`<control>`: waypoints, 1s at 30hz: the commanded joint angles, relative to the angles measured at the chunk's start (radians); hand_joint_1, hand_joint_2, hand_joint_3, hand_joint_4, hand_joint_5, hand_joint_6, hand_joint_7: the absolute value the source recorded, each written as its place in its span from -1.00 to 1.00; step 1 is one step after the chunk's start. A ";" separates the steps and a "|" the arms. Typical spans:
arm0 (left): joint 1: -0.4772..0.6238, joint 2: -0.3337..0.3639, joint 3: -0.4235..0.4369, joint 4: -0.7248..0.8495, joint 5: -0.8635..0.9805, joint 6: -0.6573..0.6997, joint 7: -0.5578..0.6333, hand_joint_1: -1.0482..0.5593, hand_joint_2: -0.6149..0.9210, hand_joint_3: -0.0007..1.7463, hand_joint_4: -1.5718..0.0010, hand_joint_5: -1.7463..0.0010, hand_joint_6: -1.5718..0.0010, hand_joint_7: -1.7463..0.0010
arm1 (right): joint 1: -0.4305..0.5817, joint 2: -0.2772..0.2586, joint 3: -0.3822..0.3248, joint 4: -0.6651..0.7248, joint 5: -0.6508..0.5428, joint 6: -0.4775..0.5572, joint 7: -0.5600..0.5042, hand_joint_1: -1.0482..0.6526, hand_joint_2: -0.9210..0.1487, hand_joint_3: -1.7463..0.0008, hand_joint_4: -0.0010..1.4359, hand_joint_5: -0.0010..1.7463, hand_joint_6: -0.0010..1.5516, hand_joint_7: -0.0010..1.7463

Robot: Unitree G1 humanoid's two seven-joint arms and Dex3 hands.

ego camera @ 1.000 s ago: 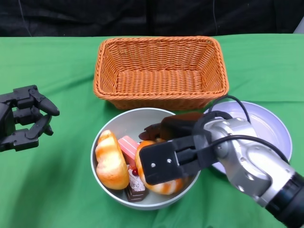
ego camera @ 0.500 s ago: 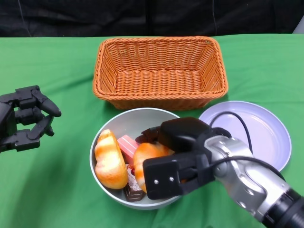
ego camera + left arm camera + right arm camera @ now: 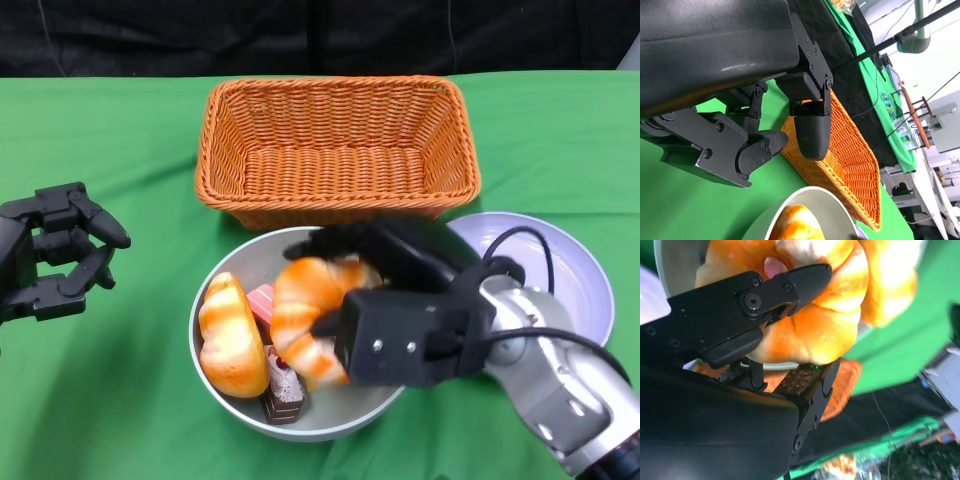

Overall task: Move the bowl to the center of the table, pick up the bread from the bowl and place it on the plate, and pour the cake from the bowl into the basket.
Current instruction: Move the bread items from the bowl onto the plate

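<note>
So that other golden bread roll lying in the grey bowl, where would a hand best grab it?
Probably from above, across its narrow middle: the golden bread roll lies lengthwise against the grey bowl's left wall, with cake pieces on its other side. The right hand already holds a croissant, so it would come afterwards.

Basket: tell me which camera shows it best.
The head view: the whole orange wicker basket is visible, open and empty behind the bowl. The left wrist view shows only one woven side; the right wrist view shows just a blurred orange patch of the basket.
</note>
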 commanded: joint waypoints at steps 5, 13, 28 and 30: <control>0.001 0.014 0.003 0.005 0.008 -0.008 0.010 0.27 0.63 0.04 0.11 -0.82 0.05 -0.44 | 0.061 -0.011 -0.061 -0.139 0.043 0.024 0.012 -0.08 -1.00 0.94 0.11 0.33 0.42 -0.95; -0.001 0.018 0.004 0.012 0.014 -0.009 0.023 0.30 0.66 0.03 0.11 -0.80 0.06 -0.43 | 0.123 -0.040 -0.107 -0.240 0.039 0.080 0.034 -0.10 -1.00 0.94 0.20 0.09 0.48 -0.93; -0.014 0.026 0.005 0.036 0.015 -0.012 0.022 0.29 0.66 0.00 0.11 -0.79 0.06 -0.42 | 0.362 -0.139 -0.308 -0.400 0.038 0.124 -0.022 -0.04 -1.00 0.90 -0.03 0.64 0.50 -0.93; -0.015 0.027 0.007 0.035 0.010 -0.009 0.016 0.28 0.66 0.00 0.11 -0.79 0.06 -0.43 | 0.385 -0.154 -0.333 -0.396 0.023 0.131 -0.040 -0.05 -1.00 0.89 0.05 0.54 0.49 -0.93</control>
